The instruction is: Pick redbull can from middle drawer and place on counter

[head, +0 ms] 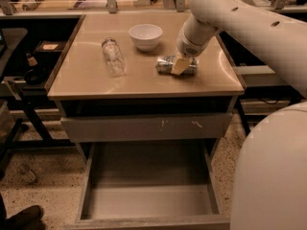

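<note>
On the tabletop (86, 78), right of the middle, the redbull can (165, 64) lies on its side, long axis running left-right. My gripper (180, 64) reaches down from behind, jaws opening at its middle to let it go. Below, the middle drawer (148, 200) stands open.
</note>
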{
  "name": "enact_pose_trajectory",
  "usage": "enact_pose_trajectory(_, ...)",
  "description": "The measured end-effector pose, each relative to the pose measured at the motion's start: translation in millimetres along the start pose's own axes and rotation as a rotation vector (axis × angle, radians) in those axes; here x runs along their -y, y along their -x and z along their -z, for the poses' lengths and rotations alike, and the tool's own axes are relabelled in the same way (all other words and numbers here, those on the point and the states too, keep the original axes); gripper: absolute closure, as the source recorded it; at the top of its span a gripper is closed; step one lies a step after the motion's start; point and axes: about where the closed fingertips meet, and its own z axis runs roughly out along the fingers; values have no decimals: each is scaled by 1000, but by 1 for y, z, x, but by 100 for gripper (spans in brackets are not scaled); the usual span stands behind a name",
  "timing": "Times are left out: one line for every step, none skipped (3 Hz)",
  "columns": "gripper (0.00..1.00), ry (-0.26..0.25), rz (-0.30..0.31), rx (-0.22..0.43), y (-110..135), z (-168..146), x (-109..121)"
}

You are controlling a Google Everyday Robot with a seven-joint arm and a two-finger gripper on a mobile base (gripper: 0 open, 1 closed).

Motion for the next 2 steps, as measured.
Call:
enact_pose_trajectory(59, 0, 0, 0, 0, 0, 0)
enact_pose_trajectory(35, 0, 0, 0, 0, 0, 0)
